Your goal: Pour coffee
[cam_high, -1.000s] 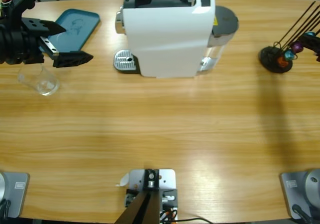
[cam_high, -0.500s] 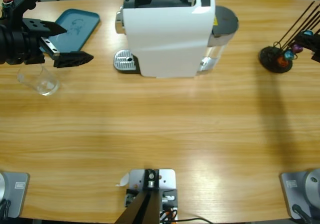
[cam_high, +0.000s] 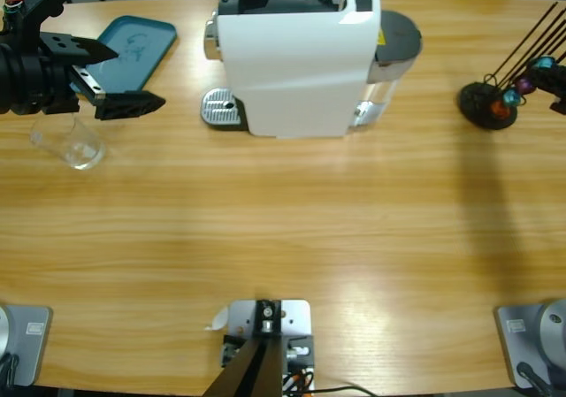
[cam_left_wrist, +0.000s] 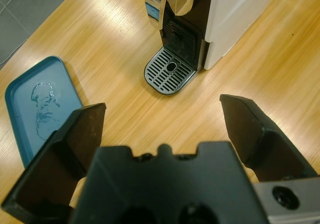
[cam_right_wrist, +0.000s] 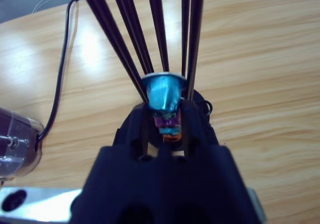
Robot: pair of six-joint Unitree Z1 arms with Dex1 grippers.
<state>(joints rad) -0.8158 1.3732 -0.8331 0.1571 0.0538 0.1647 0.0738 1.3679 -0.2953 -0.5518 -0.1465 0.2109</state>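
Note:
My left gripper (cam_high: 113,77) hangs open at the table's far left, over the near edge of a blue tray (cam_high: 133,48). Nothing sits between its fingers (cam_left_wrist: 75,139). A small clear glass tumbler (cam_high: 72,141) stands on the table just in front of and below that gripper, apart from it. The coffee does not show in any view. The white coffee machine (cam_high: 296,61) stands at the back middle, its metal drip grille (cam_left_wrist: 169,77) straight ahead of the left gripper (cam_left_wrist: 162,106). My right gripper (cam_right_wrist: 165,115) points at a blue capsule (cam_right_wrist: 162,92) held between the black rods of a capsule rack.
The capsule rack (cam_high: 486,105) with coloured capsules stands at the back right, its rods slanting up to the right. Only a tip of the right gripper (cam_high: 560,105) shows at the right edge. The machine's water tank (cam_high: 393,48) sits on its right side.
The right gripper has slid a little toward the right edge of the high view. The left arm and the tumbler have not moved.

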